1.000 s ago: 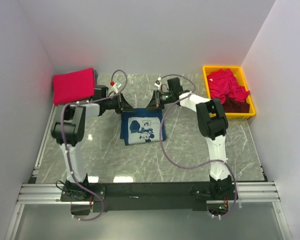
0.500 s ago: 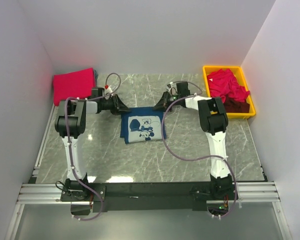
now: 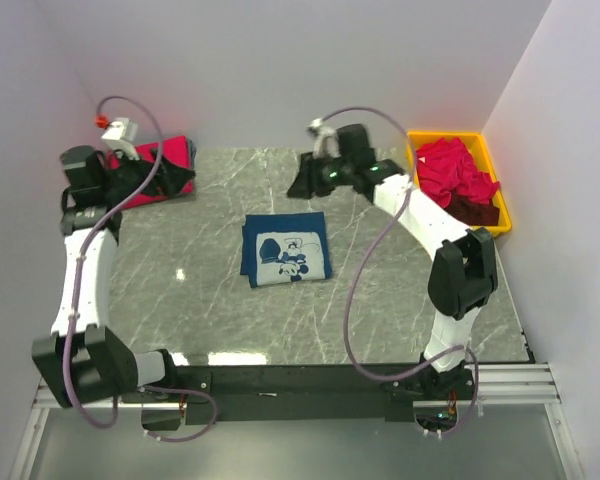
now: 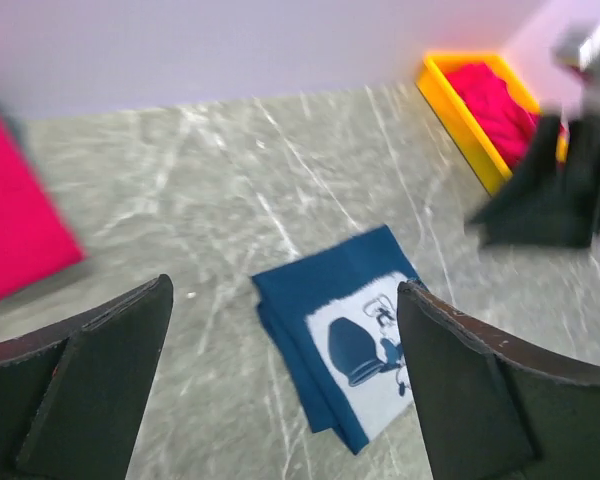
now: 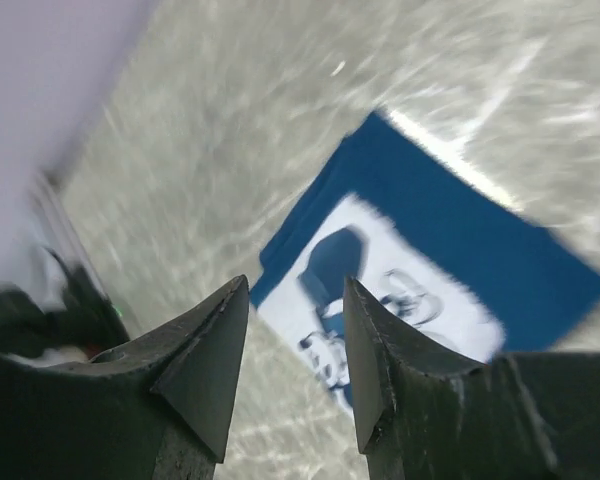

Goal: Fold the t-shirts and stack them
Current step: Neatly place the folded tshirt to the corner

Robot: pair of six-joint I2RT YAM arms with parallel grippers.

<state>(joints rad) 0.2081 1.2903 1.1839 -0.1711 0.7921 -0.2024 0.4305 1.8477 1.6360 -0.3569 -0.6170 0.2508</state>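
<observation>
A grey marble bench (image 3: 400,300) fills the scene from above. A navy t-shirt (image 3: 285,249) lies folded at its middle, white cartoon print facing up, with nothing touching it. Only the overhead view shows the whole yellow bin (image 3: 445,134) at the far right corner. In it is a heap of red-pink t-shirts (image 3: 458,170), with a maroon one (image 3: 475,212) at the near end. The left wrist view cuts the bin off.

A folded red-pink t-shirt (image 4: 15,220) sits at the far left corner, partly hidden from above by the left arm.

The left pincer (image 4: 283,288) hangs over the bench, jaws spread wide and empty. The right pincer (image 5: 295,285) is partly parted and holds nothing. Its view is blurred, and a dark shape at its lower left is unreadable.
</observation>
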